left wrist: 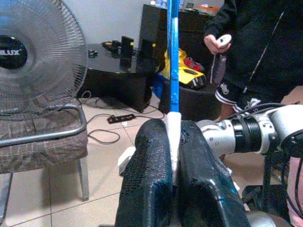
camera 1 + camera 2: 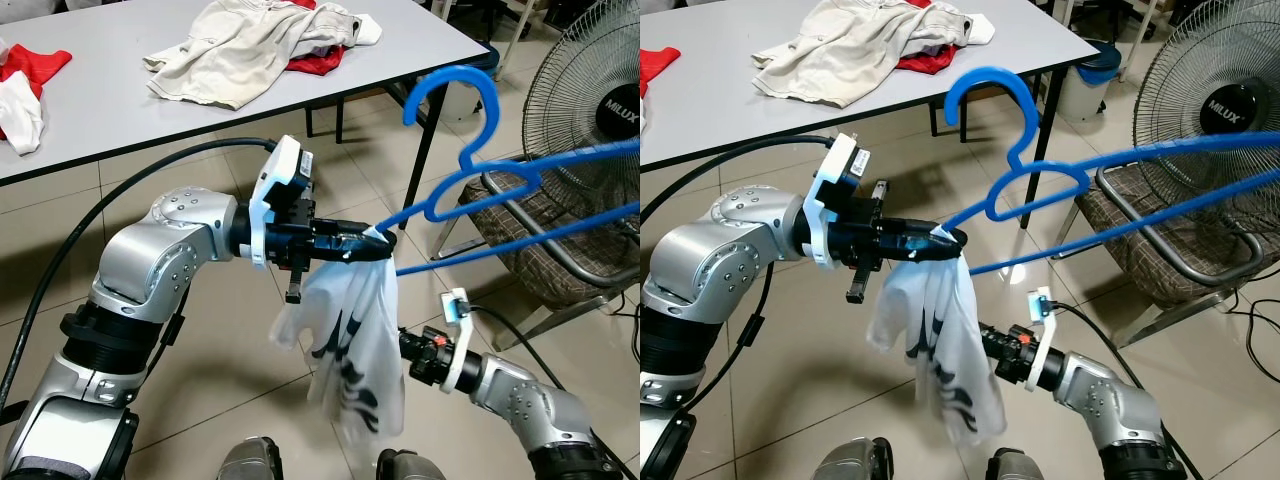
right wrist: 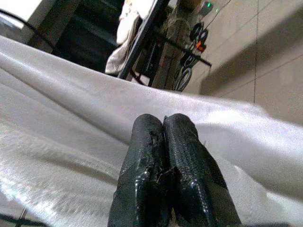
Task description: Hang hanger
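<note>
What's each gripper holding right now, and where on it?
Left gripper: shut on the blue hanger at its arm tip, with the top of the white garment. Right gripper: fingers together against the garment; a grip cannot be told.

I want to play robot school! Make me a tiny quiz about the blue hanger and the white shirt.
1. True or false: the left gripper pinches the blue hanger together with the white shirt.
2. What lies on the grey table? A) clothes B) plates C) books
3. Fill in: beside the hanger stands a round ____.

Key:
1. True.
2. A: a beige garment and red cloth.
3. Fan.
</note>
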Controlling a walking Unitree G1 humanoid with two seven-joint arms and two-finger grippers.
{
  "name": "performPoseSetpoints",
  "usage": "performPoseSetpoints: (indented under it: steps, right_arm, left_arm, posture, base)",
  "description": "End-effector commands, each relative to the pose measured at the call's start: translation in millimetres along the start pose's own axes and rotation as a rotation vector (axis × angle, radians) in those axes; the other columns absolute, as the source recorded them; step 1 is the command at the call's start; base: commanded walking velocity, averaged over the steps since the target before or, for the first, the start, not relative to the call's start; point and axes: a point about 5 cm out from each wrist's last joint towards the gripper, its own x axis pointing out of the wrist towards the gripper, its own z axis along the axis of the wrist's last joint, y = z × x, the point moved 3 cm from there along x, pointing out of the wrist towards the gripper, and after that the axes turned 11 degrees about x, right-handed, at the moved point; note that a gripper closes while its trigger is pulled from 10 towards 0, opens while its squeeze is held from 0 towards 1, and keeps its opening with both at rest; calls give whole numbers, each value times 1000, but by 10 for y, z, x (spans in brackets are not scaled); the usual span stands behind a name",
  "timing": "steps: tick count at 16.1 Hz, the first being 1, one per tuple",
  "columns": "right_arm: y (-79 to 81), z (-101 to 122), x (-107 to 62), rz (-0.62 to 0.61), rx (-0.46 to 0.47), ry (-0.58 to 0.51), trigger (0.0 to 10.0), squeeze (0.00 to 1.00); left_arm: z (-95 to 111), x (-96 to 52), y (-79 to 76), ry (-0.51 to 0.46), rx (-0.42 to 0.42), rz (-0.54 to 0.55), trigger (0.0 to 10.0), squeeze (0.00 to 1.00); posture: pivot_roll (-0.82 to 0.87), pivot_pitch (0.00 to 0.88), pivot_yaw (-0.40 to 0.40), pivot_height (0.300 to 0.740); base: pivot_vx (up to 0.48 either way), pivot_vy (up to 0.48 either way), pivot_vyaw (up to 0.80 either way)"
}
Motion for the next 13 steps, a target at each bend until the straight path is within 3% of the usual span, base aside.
performPoseSetpoints:
  steps: [1,3,5,9,13]
  right_arm:
    - [23,44,-36,-5,-2,-41,0,0]
    - [22,139,-93,-26,-10,-109,0,0]
    - [66,313,-248,-39,-10,-258,0,0]
    - [200,503,-589,-67,-49,-445,0,0]
    - [323,629,-712,-84,-95,-516,0,0]
  left_arm:
    - [58,-37,39,-13,33,29,0,0]
    - [34,-62,72,-8,36,65,0,0]
    - [-22,-135,108,4,35,123,0,0]
    - [-155,-316,90,46,8,197,0,0]
    - [-226,-354,46,81,10,203,0,0]
  posture:
    - [31,127,49,740]
    - [19,115,49,740]
    - [10,102,49,740]
    - [1,91,54,740]
    - [1,83,57,740]
  base:
    - [0,0,0]
    - [0,0,0]
    - [0,0,0]
    - [0,0,0]
    - [0,0,0]
